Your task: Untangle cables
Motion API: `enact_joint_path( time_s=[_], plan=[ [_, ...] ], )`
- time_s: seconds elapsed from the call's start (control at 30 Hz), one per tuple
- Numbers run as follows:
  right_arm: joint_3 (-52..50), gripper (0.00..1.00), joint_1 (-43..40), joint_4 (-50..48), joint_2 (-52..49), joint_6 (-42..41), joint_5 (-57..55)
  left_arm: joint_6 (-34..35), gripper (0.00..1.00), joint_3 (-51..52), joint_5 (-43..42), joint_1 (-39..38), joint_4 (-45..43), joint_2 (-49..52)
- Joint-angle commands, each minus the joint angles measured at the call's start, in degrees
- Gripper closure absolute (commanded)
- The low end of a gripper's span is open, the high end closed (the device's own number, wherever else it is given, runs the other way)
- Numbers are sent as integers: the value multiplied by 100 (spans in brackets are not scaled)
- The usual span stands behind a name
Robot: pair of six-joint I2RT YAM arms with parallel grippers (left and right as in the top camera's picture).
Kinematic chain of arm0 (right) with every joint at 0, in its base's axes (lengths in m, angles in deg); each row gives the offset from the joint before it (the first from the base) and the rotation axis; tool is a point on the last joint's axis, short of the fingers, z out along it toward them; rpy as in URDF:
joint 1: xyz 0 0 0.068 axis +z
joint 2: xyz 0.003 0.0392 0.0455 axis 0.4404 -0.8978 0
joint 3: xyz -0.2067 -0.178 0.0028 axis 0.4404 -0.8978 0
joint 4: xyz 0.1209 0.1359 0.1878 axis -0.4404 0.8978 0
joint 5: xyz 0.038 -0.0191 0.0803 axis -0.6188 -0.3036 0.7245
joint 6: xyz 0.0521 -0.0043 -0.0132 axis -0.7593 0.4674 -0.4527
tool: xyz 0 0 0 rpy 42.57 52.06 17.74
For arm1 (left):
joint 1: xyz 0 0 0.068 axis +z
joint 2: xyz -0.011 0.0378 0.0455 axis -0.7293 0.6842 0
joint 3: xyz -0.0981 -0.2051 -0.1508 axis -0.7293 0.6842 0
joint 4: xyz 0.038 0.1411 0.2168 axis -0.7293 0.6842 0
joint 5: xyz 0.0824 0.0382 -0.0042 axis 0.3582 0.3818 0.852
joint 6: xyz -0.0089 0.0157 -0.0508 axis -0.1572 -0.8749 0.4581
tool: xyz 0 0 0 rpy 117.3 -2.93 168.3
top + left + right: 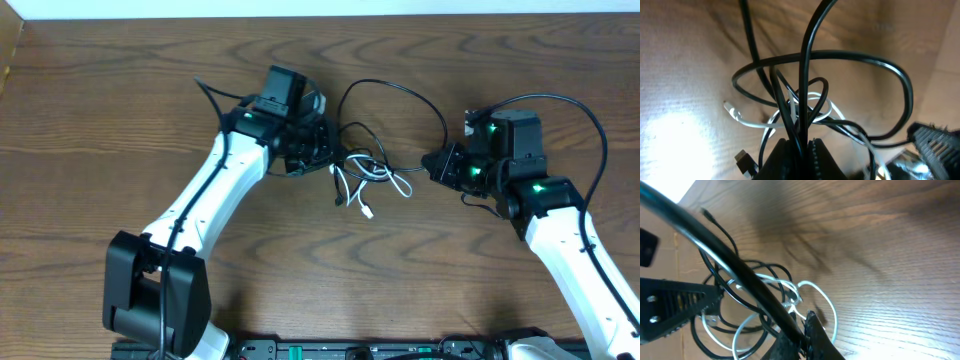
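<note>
Both left pincer [799, 152] and right pincer [802, 335] clenched on black cables [865, 59], white cable [372, 170] between, wood-grain table [100, 120]

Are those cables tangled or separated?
Tangled: the white cable loops through the black cables in one clump.

Dark wood-grain desk [90, 130] fills the overhead view; a pale white strip [400, 7] runs along the desk's far edge.

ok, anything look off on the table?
Only the tangle: the white cable is threaded through loops of the black cables, between the left gripper and right gripper, each shut on a black strand. Nothing looks damaged.
</note>
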State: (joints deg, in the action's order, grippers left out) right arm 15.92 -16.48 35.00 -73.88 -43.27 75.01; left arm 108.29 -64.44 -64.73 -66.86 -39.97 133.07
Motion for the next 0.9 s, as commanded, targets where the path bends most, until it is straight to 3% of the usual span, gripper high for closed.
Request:
enact_joint_path(
  time_s=[0.0, 0.07, 0.13, 0.27, 0.37, 0.57, 0.73, 0.87],
  plan=[
    [-33, 99, -24, -52, 101, -57, 216, -87, 77, 15, -251, 136, 264, -39],
    [-33, 99, -24, -184, 101, -79, 448, -90, 71, 17, -37, 131, 437, -39],
    [-33, 99, -24, -334, 101, -103, 667, -87, 56, 17, 44, 131, 531, -39],
    [-33, 99, -24, -476, 101, -251, 817, -90, 54, 17, 50, 131, 549, -39],
    [-33, 99, -24, -522, 101, -247, 815, -87, 39, 17, 46, 131, 555, -39],
    [-33, 99, -24, -496, 98, -249, 439, -33, 37, 22, 81, -70, 551, -15],
    [-33, 99, -17, -474, 98, -295, 214, 592, 37, 39, 927, -396, 505, 85],
    [-33, 99, -13, -365, 98, -291, 210, 726, 37, 96, 1016, -699, 44, 214]
  ],
)
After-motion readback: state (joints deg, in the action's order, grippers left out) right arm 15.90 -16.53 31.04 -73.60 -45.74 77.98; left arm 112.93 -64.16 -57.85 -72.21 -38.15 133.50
